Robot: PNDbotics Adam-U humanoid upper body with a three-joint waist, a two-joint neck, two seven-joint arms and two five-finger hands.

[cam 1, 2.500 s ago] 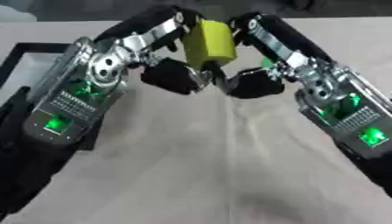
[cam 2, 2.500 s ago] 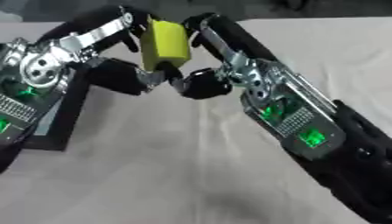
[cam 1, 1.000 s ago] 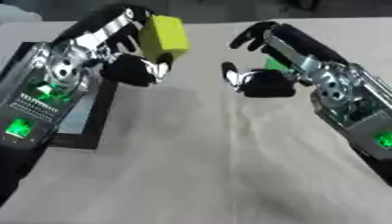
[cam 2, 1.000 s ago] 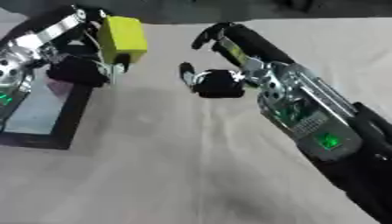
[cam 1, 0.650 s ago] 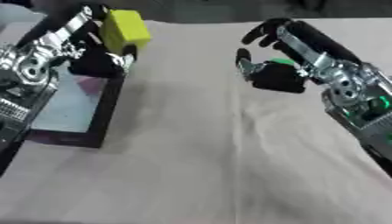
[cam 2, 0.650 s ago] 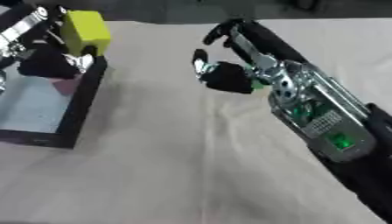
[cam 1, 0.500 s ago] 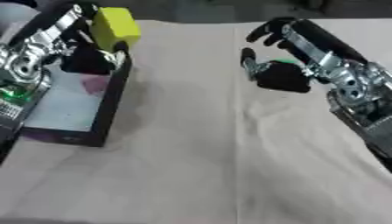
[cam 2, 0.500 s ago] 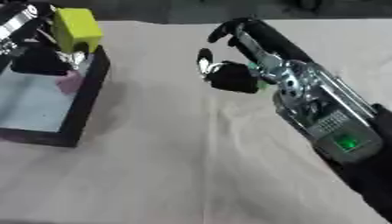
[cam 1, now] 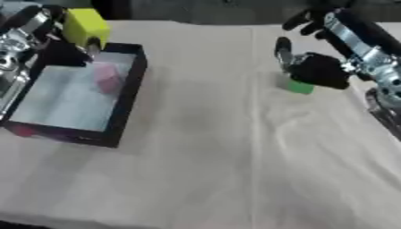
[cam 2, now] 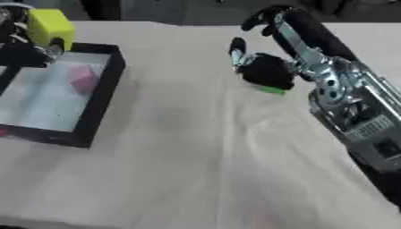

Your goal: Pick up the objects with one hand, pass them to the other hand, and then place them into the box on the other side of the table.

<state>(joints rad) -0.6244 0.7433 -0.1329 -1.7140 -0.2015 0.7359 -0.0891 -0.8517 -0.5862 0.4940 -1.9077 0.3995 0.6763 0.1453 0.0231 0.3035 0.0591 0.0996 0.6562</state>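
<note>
Holding a yellow block (cam 1: 84,26) pinched in its fingers above the black box (cam 1: 125,96), the left hand (cam 1: 27,38) readies a drop; the right hand (cam 1: 321,67) hangs spread over a green piece (cam 1: 297,86).

The left hand (cam 1: 55,33) shows at the upper left, its arm coming in along the left edge — silver joints catch the light, and its fingers are curled round a yellow block (cam 1: 84,26), held up high. The right hand (cam 2: 262,67) reaches in from the upper right, the forearm running back toward the lower right corner. Its fingers are spread and relaxed — thumb raised to the left, dark palm turned down, holding nothing.
</note>
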